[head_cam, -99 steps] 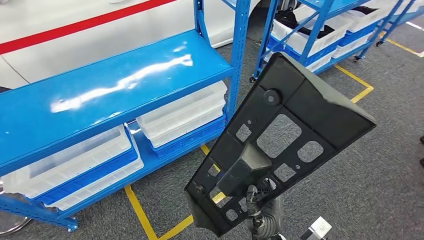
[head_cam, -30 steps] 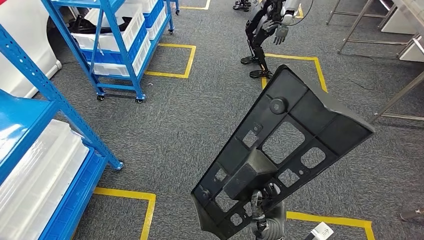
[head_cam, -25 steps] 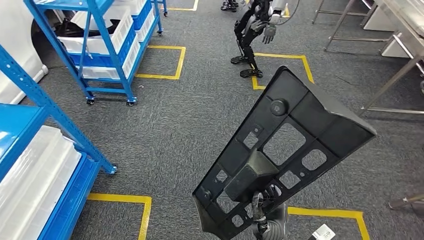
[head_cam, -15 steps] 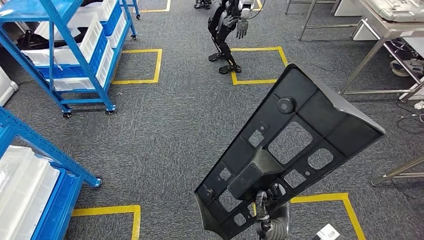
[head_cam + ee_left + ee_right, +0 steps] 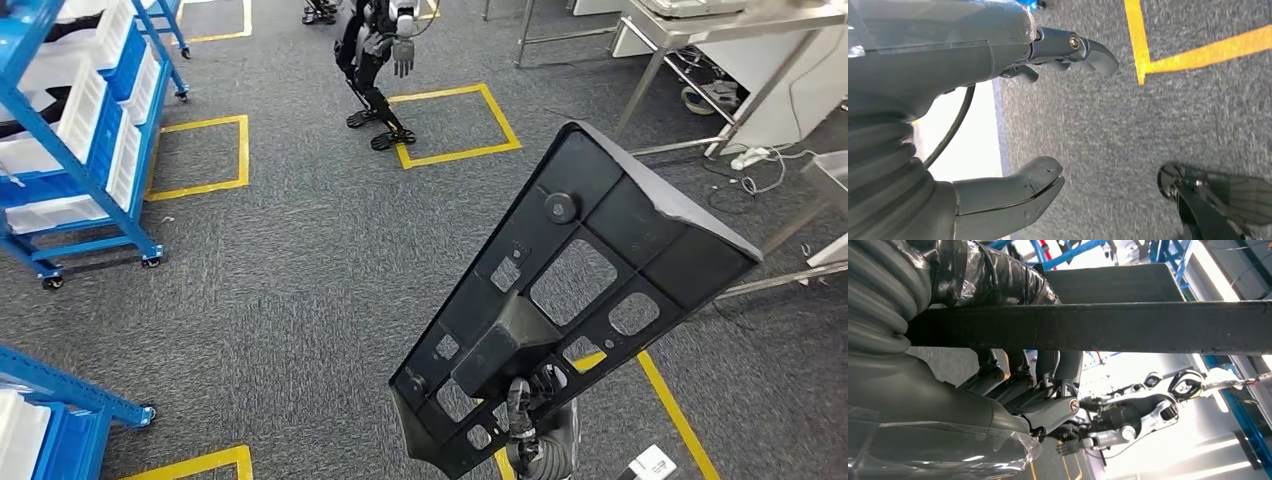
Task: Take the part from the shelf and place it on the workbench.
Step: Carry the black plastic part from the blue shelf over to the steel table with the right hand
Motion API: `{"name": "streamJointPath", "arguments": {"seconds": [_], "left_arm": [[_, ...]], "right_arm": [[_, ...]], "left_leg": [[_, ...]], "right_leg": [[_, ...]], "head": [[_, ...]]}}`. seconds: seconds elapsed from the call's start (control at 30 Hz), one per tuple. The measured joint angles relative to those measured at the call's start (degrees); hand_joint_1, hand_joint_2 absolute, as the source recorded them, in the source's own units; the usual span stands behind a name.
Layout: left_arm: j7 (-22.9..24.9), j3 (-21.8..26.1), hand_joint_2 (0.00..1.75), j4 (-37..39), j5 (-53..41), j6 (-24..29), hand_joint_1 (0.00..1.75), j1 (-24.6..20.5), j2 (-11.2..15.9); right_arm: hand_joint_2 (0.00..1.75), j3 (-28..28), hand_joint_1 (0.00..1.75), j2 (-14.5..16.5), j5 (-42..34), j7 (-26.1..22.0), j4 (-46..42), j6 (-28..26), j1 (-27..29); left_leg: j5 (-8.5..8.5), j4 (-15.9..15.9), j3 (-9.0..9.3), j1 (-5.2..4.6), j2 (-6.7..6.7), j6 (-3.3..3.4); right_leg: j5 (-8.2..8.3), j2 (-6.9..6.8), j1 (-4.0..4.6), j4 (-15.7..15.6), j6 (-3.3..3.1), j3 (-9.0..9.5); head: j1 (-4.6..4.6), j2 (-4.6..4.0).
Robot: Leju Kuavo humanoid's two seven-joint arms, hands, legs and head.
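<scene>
I'm looking at a factory-style workshop or robot test floor. Grey carpet [image 5: 280, 260] is marked into bays with yellow tape [image 5: 455, 155]. Blue racks [image 5: 70, 130] on castors at far left carry white bins [image 5: 85, 95]. Steel-legged desks [image 5: 720, 30] stand at far right, with cables [image 5: 760, 165] on the floor, and another humanoid robot [image 5: 375, 50] stands far off.
</scene>
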Motion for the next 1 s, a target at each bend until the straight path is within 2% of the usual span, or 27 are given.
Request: {"name": "streamJointPath", "arguments": {"seconds": [0.03,0.07,0.13,0.17,0.2,0.23,0.27,0.3,0.37,0.4,0.43,0.5,0.53,0.57,0.63,0.67,0.7,0.73,0.77,0.8,0.83,0.87,0.9,0.93,0.97,1.0], "left_arm": [[-0.03,0.00,1.75,0.00,0.01,-0.04,0.00,-0.08,-0.01],[-0.09,0.01,1.75,0.00,0.02,-0.08,0.00,-0.10,-0.02],[-0.18,0.01,1.75,0.00,0.03,-0.14,0.00,-0.04,0.01],[-0.21,0.01,1.75,0.00,0.03,-0.15,0.00,0.02,0.05],[-0.21,0.01,1.75,0.00,0.03,-0.16,0.00,0.06,0.08],[-0.21,0.01,1.75,0.00,0.03,-0.19,0.00,0.06,0.11],[-0.21,0.01,1.75,0.00,0.03,-0.24,0.00,0.02,0.12],[-0.21,0.01,1.75,0.00,0.03,-0.28,0.00,-0.03,0.11],[-0.21,0.01,1.75,0.00,0.03,-0.36,0.00,-0.07,0.09],[-0.21,0.01,1.75,0.00,0.03,-0.37,0.00,-0.11,0.08],[-0.21,0.01,1.75,0.00,0.03,-0.38,0.00,-0.18,0.08],[-0.21,0.01,1.75,0.00,0.03,-0.38,0.00,-0.42,0.07],[-0.21,0.01,1.75,0.00,0.03,-0.39,0.00,-0.52,0.07],[-0.22,0.01,1.75,0.00,0.03,-0.39,0.00,-0.56,0.06],[-0.26,0.01,1.75,0.00,0.02,-0.42,0.00,-0.50,0.07],[-0.27,0.01,1.75,0.00,0.01,-0.44,0.00,-0.41,0.06],[-0.27,0.01,1.75,0.00,0.01,-0.45,0.00,-0.32,0.05],[-0.25,0.01,1.75,0.00,0.01,-0.46,0.00,-0.21,0.05],[-0.22,0.01,1.75,0.00,-0.01,-0.45,0.00,-0.12,0.05],[-0.19,0.01,1.75,0.00,-0.04,-0.43,0.00,-0.05,0.06],[-0.17,0.01,1.75,0.00,-0.08,-0.41,0.00,0.01,0.09],[-0.17,0.02,1.75,0.00,-0.11,-0.39,0.00,0.02,0.13],[-0.17,0.02,1.75,0.00,-0.14,-0.38,0.00,0.00,0.18],[-0.17,0.03,1.75,0.00,-0.14,-0.38,0.00,-0.03,0.21],[-0.17,0.03,1.75,0.00,-0.14,-0.38,0.00,-0.12,0.23],[-0.16,0.03,1.75,0.00,-0.14,-0.39,0.00,-0.20,0.22]], "right_arm": [[1.75,0.00,1.75,0.01,0.16,-0.01,-0.01,-0.06,-0.01],[1.75,0.02,1.75,0.01,0.28,-0.01,-0.01,-0.11,-0.08],[1.75,0.07,1.75,-0.01,0.45,0.00,0.01,-0.20,-0.31],[1.75,0.09,1.75,-0.01,0.53,0.01,0.03,-0.22,-0.41],[1.75,0.09,1.75,-0.02,0.60,0.02,0.06,-0.27,-0.45],[1.75,0.09,1.75,-0.02,0.66,0.02,0.09,-0.32,-0.44],[1.75,0.09,1.75,-0.02,0.73,0.02,0.11,-0.35,-0.43],[1.75,0.09,1.75,-0.02,0.79,0.02,0.12,-0.38,-0.43],[1.75,0.11,1.75,-0.01,0.85,0.03,0.14,-0.40,-0.48],[1.75,0.13,1.75,0.01,0.87,0.03,0.14,-0.41,-0.51],[1.75,0.14,1.75,0.04,0.88,0.03,0.14,-0.42,-0.53],[1.75,0.12,1.75,0.08,0.90,0.02,0.12,-0.43,-0.49],[1.75,0.11,1.75,0.10,0.89,0.01,0.09,-0.43,-0.44],[1.75,0.13,1.75,0.12,0.90,0.01,0.07,-0.43,-0.44],[1.75,0.17,1.75,0.15,0.94,0.02,0.04,-0.44,-0.51],[1.75,0.19,1.75,0.16,0.98,0.04,0.05,-0.50,-0.56],[1.75,0.19,1.75,0.16,1.02,0.07,0.07,-0.63,-0.58],[1.75,0.20,1.75,0.15,1.05,0.09,0.08,-0.81,-0.58],[1.75,0.20,1.75,0.15,1.06,0.12,0.09,-1.01,-0.58],[1.75,0.21,1.75,0.14,1.07,0.15,0.09,-1.18,-0.57],[1.75,0.22,1.75,0.14,1.08,0.16,0.09,-1.31,-0.57],[1.75,0.25,1.75,0.13,1.10,0.17,0.09,-1.42,-0.60],[1.75,0.30,1.75,0.12,1.16,0.17,0.09,-1.52,-0.63],[1.75,0.35,1.75,0.11,1.23,0.18,0.09,-1.61,-0.65],[1.75,0.43,1.75,0.10,1.35,0.19,0.09,-1.70,-0.67],[1.75,0.50,1.75,0.09,1.55,0.20,0.07,-1.80,-0.64]], "left_leg": [[0.23,-0.36,0.18,0.06,0.76,0.39],[0.46,-0.73,0.34,0.12,1.60,0.83],[0.62,-1.10,0.44,0.03,3.29,1.39],[0.56,-1.08,0.42,-0.07,4.19,1.52],[0.47,-1.06,0.41,-0.15,5.11,1.53],[0.37,-1.04,0.45,-0.19,5.99,1.48],[0.24,-1.02,0.55,-0.22,6.83,1.39],[0.09,-1.00,0.72,-0.22,7.59,1.26],[-0.30,-0.93,1.18,-0.34,8.85,0.79],[-0.47,-0.91,1.41,-0.40,9.34,0.47],[-0.60,-0.92,1.62,-0.46,9.84,0.13],[-0.79,-1.05,2.03,-0.40,10.78,-0.57],[-1.11,-0.82,2.10,-0.29,10.40,-0.90],[-1.92,0.18,1.77,-0.17,9.24,-1.19],[-5.19,5.80,-0.79,0.04,5.93,-1.58],[-7.04,9.89,-2.82,0.06,4.94,-1.68],[-8.24,13.50,-4.71,0.06,4.56,-1.76],[-8.31,15.52,-5.92,0.06,4.45,-1.79],[-7.17,15.28,-6.12,0.07,4.37,-1.75],[-5.07,12.72,-5.25,0.08,4.09,-1.63],[-2.68,8.74,-3.71,0.12,3.05,-1.47],[-1.00,4.81,-2.20,0.20,1.58,-1.28],[-0.02,1.94,-1.09,0.24,0.32,-1.11],[0.21,0.42,-0.56,0.21,-0.61,-0.94],[0.02,0.07,-0.38,0.10,-0.62,-0.73],[0.12,-0.05,-0.27,0.02,0.02,-0.45]], "right_leg": [[-0.27,-0.90,0.05,0.41,0.29,-0.24],[-1.14,-2.54,0.16,1.69,0.56,-0.91],[-4.44,-6.58,0.23,7.40,0.99,-3.69],[-6.14,-7.49,0.12,11.08,1.21,-5.55],[-7.08,-7.85,-0.01,13.93,1.40,-6.95],[-7.01,-8.05,-0.11,15.05,1.54,-7.47],[-5.87,-8.29,-0.17,13.90,1.60,-6.80],[-4.02,-8.80,-0.18,10.63,1.55,-4.96],[-1.24,-11.12,0.10,2.73,1.04,-0.66],[-0.69,-11.95,0.37,0.37,0.69,0.62],[-0.70,-12.36,0.63,-0.61,0.33,1.08],[-0.55,-11.19,0.83,-0.78,-0.34,1.07],[-0.41,-10.59,0.71,-1.04,-0.69,1.14],[-0.21,-9.98,0.54,-1.32,-1.08,1.24],[0.06,-8.77,0.32,-1.64,-1.63,1.34],[0.10,-8.06,0.35,-1.61,-1.79,1.30],[0.10,-7.26,0.41,-1.54,-1.85,1.27],[0.07,-6.41,0.47,-1.42,-1.90,1.27],[0.02,-5.51,0.49,-1.27,-1.89,1.27],[-0.05,-4.63,0.47,-1.10,-1.86,1.30],[-0.15,-3.81,0.42,-0.91,-1.77,1.29],[-0.27,-3.06,0.46,-0.63,-1.58,1.17],[-0.33,-2.34,0.43,-0.42,-1.30,0.98],[-0.34,-1.72,0.36,-0.29,-0.98,0.75],[-0.27,-1.08,0.27,-0.27,-0.59,0.54],[-0.13,-0.40,0.15,-0.41,-0.16,0.38]], "head": [[0.02,0.00],[0.03,0.01],[0.06,0.01],[0.05,0.01],[0.06,0.01],[0.05,0.01],[0.06,0.01],[0.05,0.01],[0.04,0.01],[0.03,0.01],[0.03,0.02],[0.03,0.02],[0.03,0.02],[0.02,0.01],[0.01,0.00],[0.01,0.01],[0.01,0.00],[0.02,0.00],[0.01,0.00],[0.01,0.00],[0.01,0.01],[0.00,0.01],[0.01,0.02],[0.02,0.02],[0.02,0.01],[0.02,0.01]]}}
